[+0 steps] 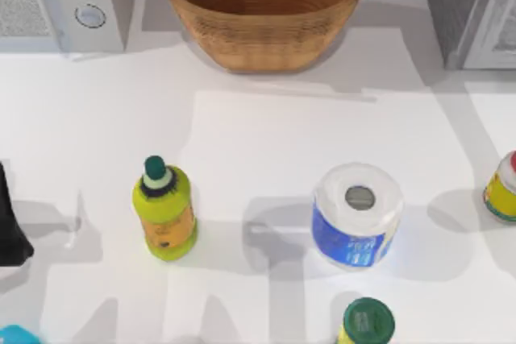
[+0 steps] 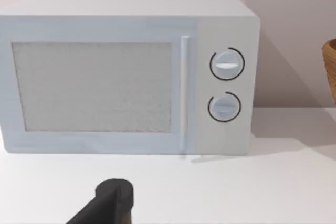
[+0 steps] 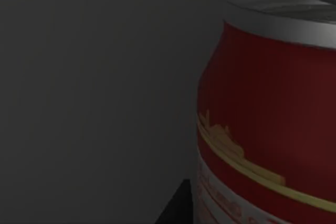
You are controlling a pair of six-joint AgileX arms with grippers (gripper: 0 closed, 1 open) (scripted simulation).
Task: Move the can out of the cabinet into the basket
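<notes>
Count, taking the basket (image 1: 264, 14) as landmark: one basket, one cabinet (image 1: 472, 7), one can (image 3: 268, 124), one white appliance (image 1: 68, 2), one yellow-green bottle (image 1: 164, 211), one toilet roll (image 1: 356, 213), one green-lidded jar (image 1: 367, 322).

The can stands upright against a dim grey wall in the right wrist view (red side, gold band, silver top), very close to the camera. A dark finger tip (image 3: 176, 205) shows just beside its lower side; whether the right gripper is open or closed I cannot tell.

The cabinet lies right of the basket, the appliance left. Bottle, roll and jar stand well forward of the basket, apart from each other.

The left arm (image 1: 12, 227) sits far left and forward of the basket; its grip cannot be told.

The table (image 1: 266, 134) is white, the wall behind pale.
</notes>
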